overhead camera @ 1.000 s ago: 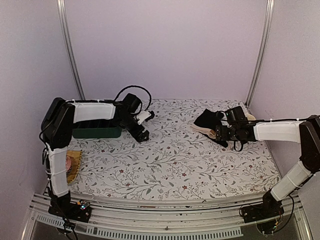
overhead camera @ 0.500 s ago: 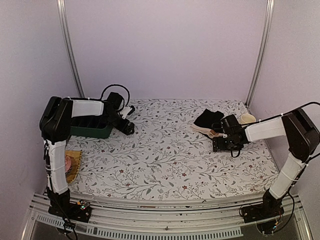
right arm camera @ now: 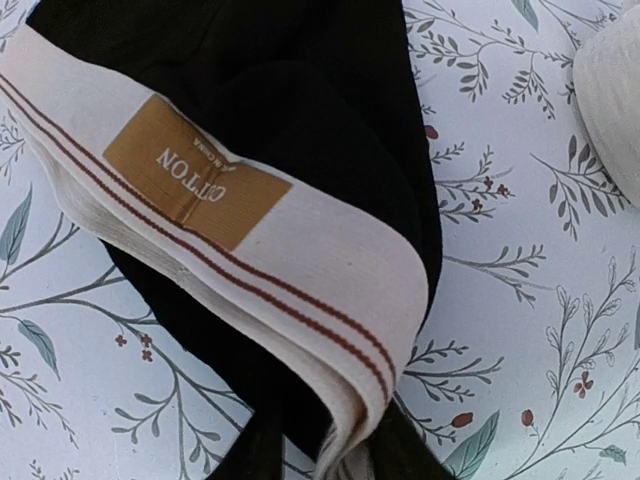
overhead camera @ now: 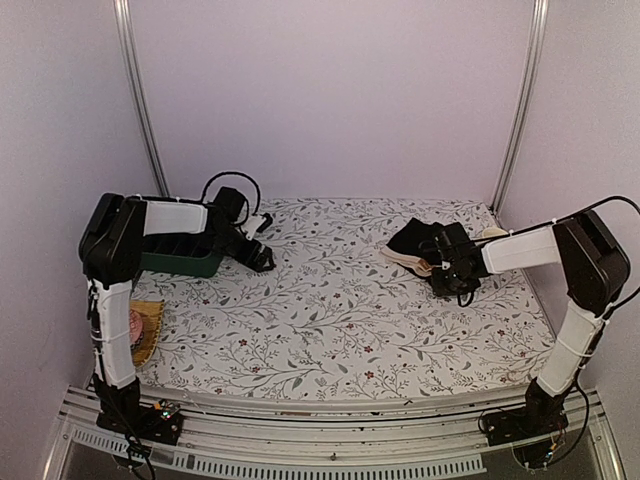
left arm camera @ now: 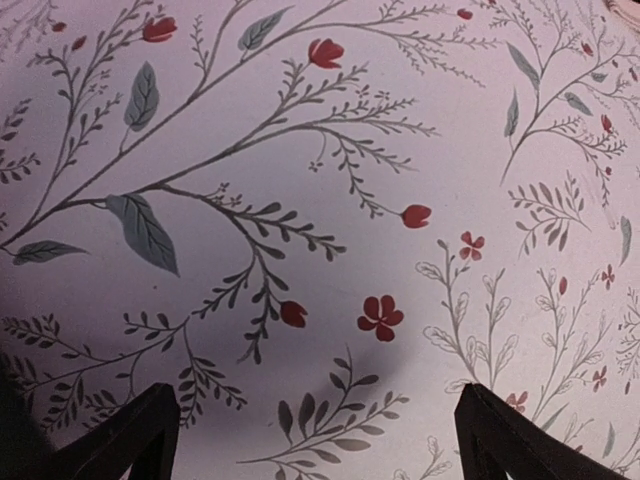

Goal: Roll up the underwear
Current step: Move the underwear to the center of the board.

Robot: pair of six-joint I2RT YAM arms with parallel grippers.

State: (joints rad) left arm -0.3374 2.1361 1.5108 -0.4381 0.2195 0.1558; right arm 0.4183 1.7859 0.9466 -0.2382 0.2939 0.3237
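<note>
The underwear (overhead camera: 413, 238) lies in a heap at the back right of the flowered tablecloth. It is black with a cream waistband (right arm camera: 250, 250) that carries two thin red stripes and a tan label. My right gripper (overhead camera: 447, 266) sits at the heap's near right edge. In the right wrist view that right gripper (right arm camera: 335, 455) is closing on the folded end of the waistband, with dark fingers (right arm camera: 262, 452) on either side of the fold. My left gripper (overhead camera: 264, 259) hovers low over bare cloth beside the green tray. In its own view the left gripper (left arm camera: 318, 440) stands open with nothing in it.
A dark green compartment tray (overhead camera: 181, 262) stands at the back left, partly under the left arm. A cream-white soft item (overhead camera: 493, 236) lies just right of the underwear, also visible as a cream-white soft item (right arm camera: 612, 92). A yellowish dish with something pink (overhead camera: 145, 328) sits at the left edge.
My right gripper has come down at the heap's edge and is closing on the cream waistband. The left arm drew back toward the tray and is still moving, open.
</note>
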